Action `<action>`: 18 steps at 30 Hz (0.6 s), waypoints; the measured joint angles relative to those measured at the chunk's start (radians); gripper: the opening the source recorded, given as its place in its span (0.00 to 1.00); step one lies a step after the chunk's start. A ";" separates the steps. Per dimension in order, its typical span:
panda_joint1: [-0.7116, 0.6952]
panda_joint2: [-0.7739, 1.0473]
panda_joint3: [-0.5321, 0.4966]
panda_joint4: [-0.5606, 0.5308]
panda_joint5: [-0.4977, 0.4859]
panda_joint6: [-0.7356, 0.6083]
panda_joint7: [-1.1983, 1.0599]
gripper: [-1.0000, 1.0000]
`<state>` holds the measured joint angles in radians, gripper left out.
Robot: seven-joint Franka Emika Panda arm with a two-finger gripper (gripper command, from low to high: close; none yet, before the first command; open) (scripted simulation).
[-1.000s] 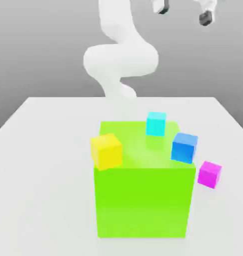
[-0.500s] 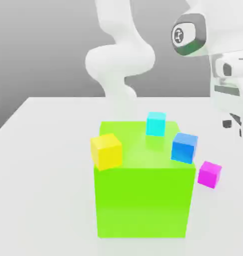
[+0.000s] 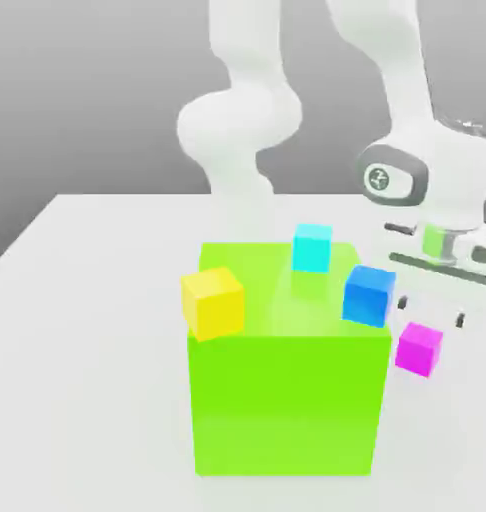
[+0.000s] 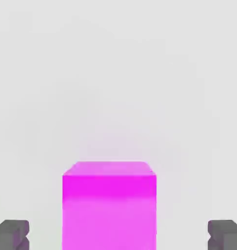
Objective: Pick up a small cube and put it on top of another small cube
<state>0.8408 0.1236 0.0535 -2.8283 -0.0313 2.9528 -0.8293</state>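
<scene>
Pincer [image 3: 430, 310] lowered over small cube [image 3: 419, 348], fingers spread

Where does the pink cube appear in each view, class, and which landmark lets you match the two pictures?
Exterior view: the pink cube sits on the table toward the exterior view's right, beside the green block, below the gripper.
Hand view: the pink cube stands between the two dark fingertips.
Shared landmark: the open gripper, its jaws either side of the cube.

occluded: small cube [image 4: 109, 205] base cut by edge | fingers [image 4: 11, 234] mostly cropped
</scene>
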 joint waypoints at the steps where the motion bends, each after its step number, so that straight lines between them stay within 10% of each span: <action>1: 0.006 0.036 -0.009 0.006 -0.008 0.030 0.005 0.50; 3: 0.023 0.108 -0.029 0.017 -0.018 0.089 0.012 0.50; 4: 0.028 0.129 -0.035 0.021 -0.021 0.107 0.014 0.00; 18: 0.009 -0.102 -0.006 -0.017 0.026 -0.088 -0.020 0.00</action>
<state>0.8496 0.0215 0.0479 -2.8451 -0.0055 2.8646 -0.8489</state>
